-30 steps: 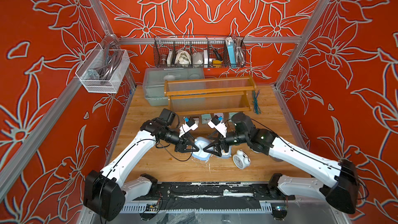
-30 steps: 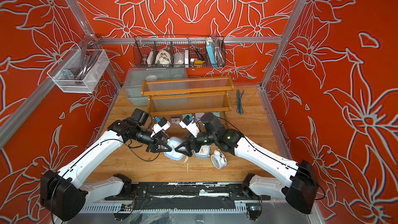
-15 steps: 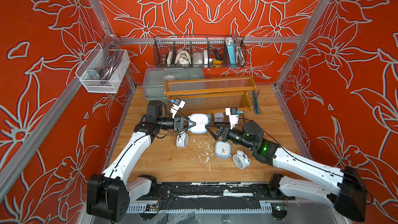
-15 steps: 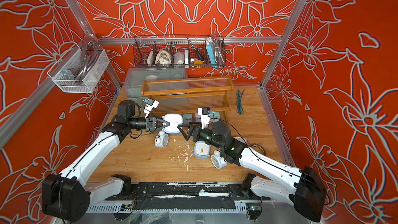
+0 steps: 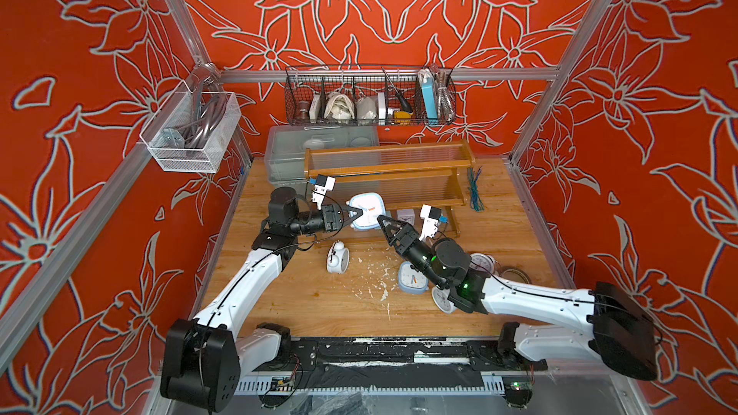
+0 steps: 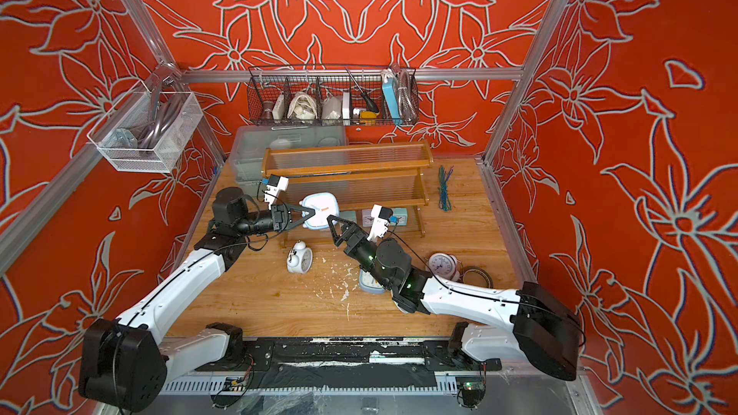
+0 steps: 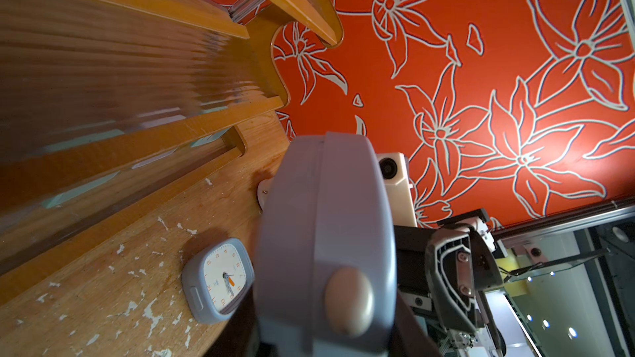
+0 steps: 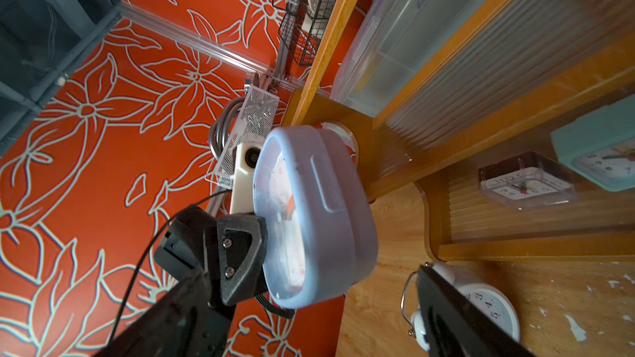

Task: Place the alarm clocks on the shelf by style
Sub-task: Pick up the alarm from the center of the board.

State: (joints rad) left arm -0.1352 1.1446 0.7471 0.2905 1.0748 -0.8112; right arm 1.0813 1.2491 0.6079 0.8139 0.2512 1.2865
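In both top views the shelf (image 5: 389, 161) stands at the far edge of the desk (image 5: 303, 305), about in its middle. The left gripper (image 5: 356, 213) is closed on a blue clock (image 5: 369, 209) and holds it in the air before the left part of the shelf, with the face turned upward. The right gripper (image 5: 388, 226) has its jaws wide apart and holds nothing. One tip is just beside the blue clock, and it cannot be told if it touches. Small clocks (image 6: 369, 217) stand on the lowest tier. A bell clock (image 5: 337, 258) lies on the desk near the left gripper. A second blue clock (image 5: 411, 279) lies face up near the middle of the desk, partly under the right arm. Another bell clock (image 6: 441, 263) lies toward the right edge.

In the left wrist view the blue clock (image 7: 326, 235) fills the middle, seen from its side. The second blue clock (image 7: 218, 281) lies flat on the desk (image 7: 103, 286). The shelf (image 7: 137, 46) is blurred.

In the right wrist view a dark finger (image 8: 240, 238) of the left gripper presses on the face of the blue clock (image 8: 319, 214). A clear small clock (image 8: 525, 183) and a teal clock (image 8: 601, 156) stand on the lowest tier. The bell clock (image 8: 488, 300) lies on the desk.
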